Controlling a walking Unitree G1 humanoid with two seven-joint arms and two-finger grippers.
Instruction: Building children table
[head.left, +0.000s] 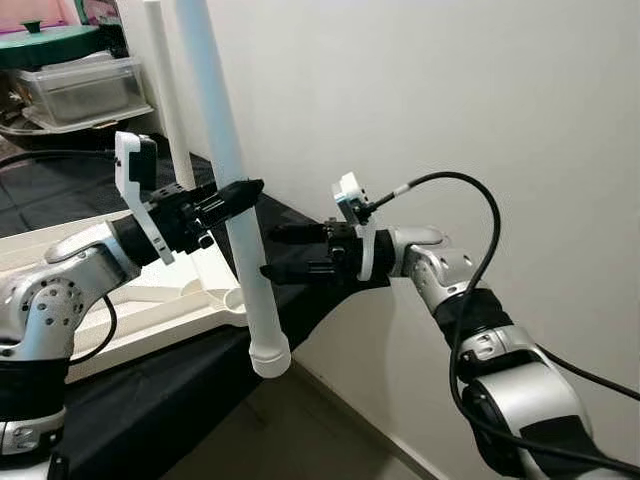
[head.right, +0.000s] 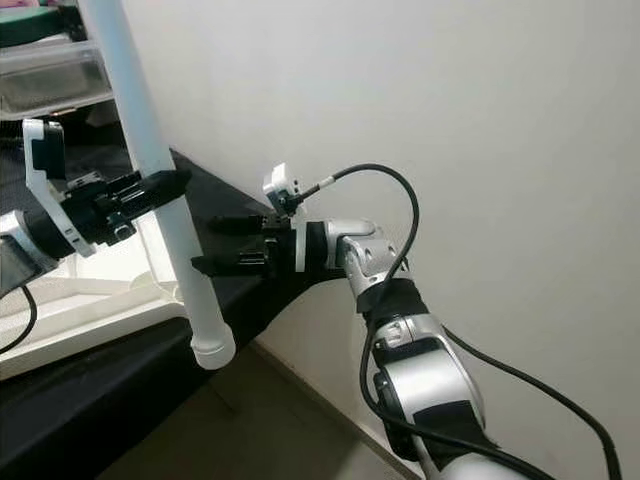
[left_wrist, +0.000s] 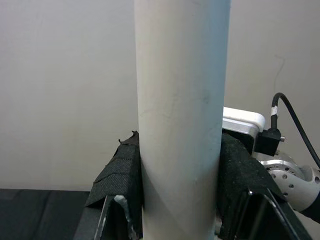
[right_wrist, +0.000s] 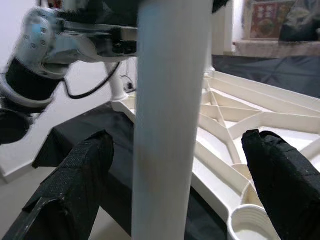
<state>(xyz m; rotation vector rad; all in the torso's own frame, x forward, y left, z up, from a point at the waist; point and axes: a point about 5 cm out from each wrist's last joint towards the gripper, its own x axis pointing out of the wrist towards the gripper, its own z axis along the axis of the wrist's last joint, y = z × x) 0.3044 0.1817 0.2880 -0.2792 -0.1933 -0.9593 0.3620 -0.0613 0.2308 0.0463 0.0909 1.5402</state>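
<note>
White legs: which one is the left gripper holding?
The near white leg, clamped in the left gripper; the open right gripper flanks it. The other leg stands behind, ungripped.

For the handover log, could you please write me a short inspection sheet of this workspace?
Surface: black cloth covers the work surface.
Job's things: long white plastic table leg, near upright, lower end off the edge; white ribbed tabletop lying underside up.
Clutter: clear plastic storage bins behind.
Grippers: left claw shut on the leg; right claw open just short of it, pads apart.
Cables: black cable loops over the right arm.
Surroundings: plain white wall.
</note>
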